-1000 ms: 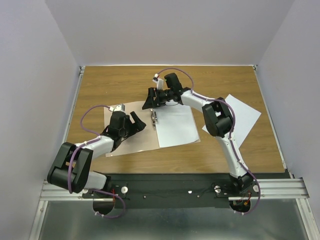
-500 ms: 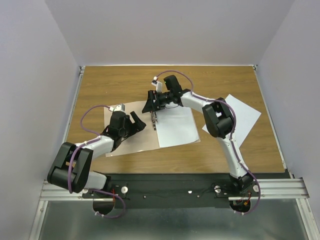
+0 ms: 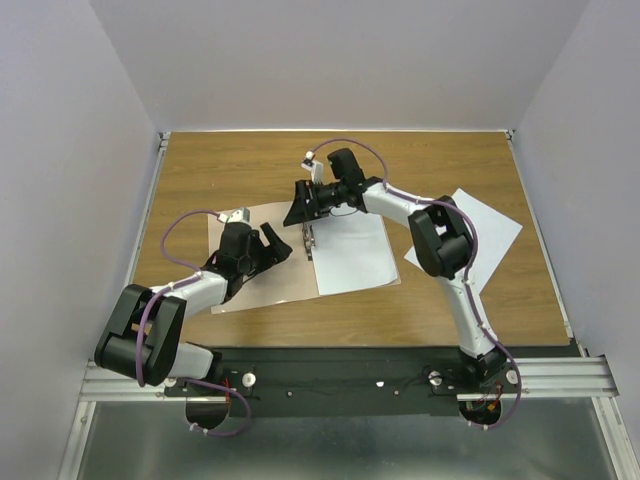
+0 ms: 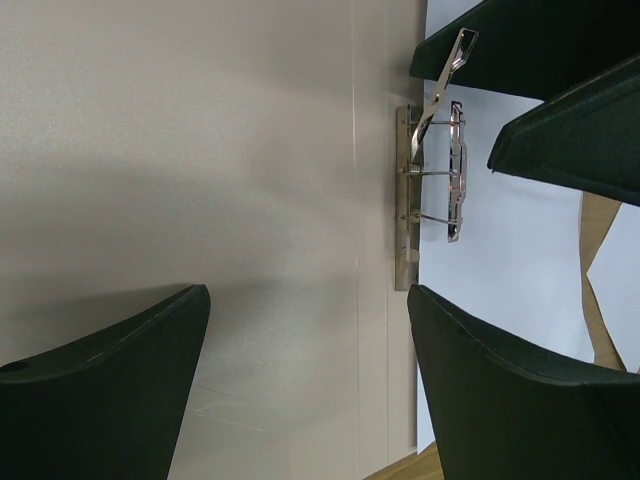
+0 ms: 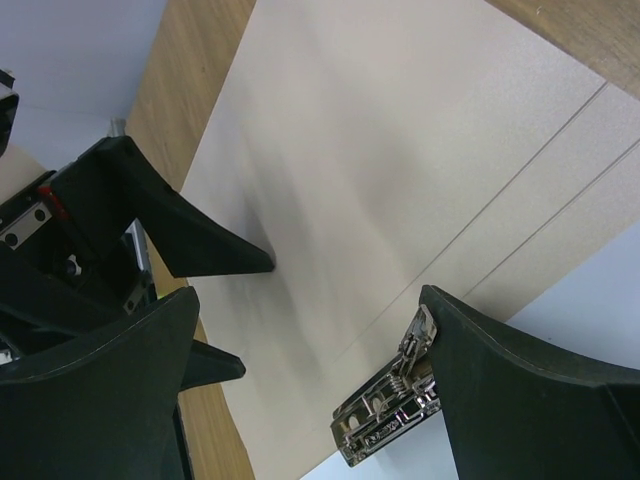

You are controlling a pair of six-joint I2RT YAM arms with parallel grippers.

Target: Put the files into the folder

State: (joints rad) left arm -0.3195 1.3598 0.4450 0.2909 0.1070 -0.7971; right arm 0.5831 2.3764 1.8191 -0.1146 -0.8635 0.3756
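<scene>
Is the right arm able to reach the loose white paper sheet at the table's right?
Probably yes: the white paper sheet lies uncovered beside that arm's elbow, and the right gripper is open and empty, near the metal clip.

Open folder (sheet within, sheet beside)

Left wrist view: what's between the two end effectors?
In the left wrist view, a silver metal spring clip on the spine of the pinkish-tan flat folder lies between the left end effector and the right end effector.
</scene>
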